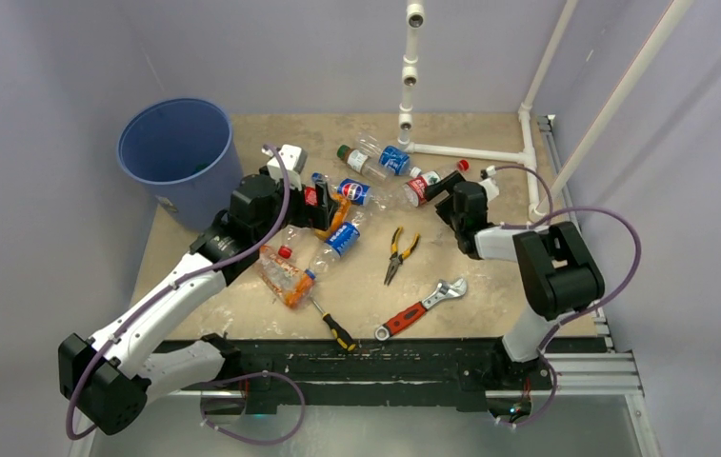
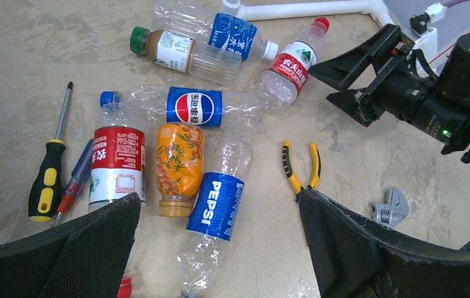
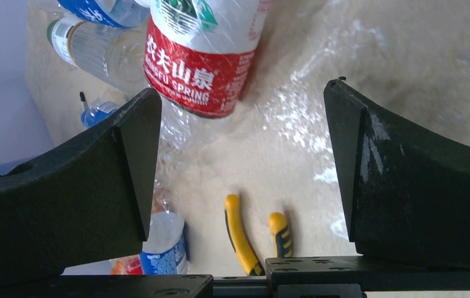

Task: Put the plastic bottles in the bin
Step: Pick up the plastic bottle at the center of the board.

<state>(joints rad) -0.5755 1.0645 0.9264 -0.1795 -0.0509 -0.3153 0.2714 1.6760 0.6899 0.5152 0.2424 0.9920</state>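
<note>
Pale lilac walls [image 1: 42, 238] close round your beige mottled surface [image 1: 509, 276]. The biggest thing on it is the round blue plastic bin [image 1: 206, 195], which stands at the far left corner.

Your left arm [image 1: 166, 295] stretches from the near left toward the middle. Your left gripper [image 2: 218, 198] hangs there with its jaws spread wide, holding nothing, over a tight cluster of clear plastic bottles [image 1: 337, 214] lying on the surface outside the bin.

In the left wrist view, a crushed blue-labelled Pepsi bottle [image 2: 216, 205] lies between the fingers. An orange-labelled bottle [image 2: 179, 161] is just beside it, then a red-and-white-labelled bottle [image 2: 117, 164]. A second Pepsi bottle [image 2: 194, 107] lies crosswise beyond them.

Your right gripper [image 3: 241, 93] also has its jaws spread. A red-labelled Nongfu Spring bottle [image 3: 201, 56] lies just ahead, its lower end close against one finger. You cannot tell whether they touch.

Farther back, a green-capped bottle [image 2: 170, 49] and a blue-labelled bottle [image 2: 235, 34] lie near the white pipe frame [image 1: 470, 150].

Toward the near edge you have a red-handled wrench [image 1: 420, 309], yellow-handled pliers [image 1: 397, 252] and a yellow-and-black screwdriver [image 1: 335, 327].
</note>
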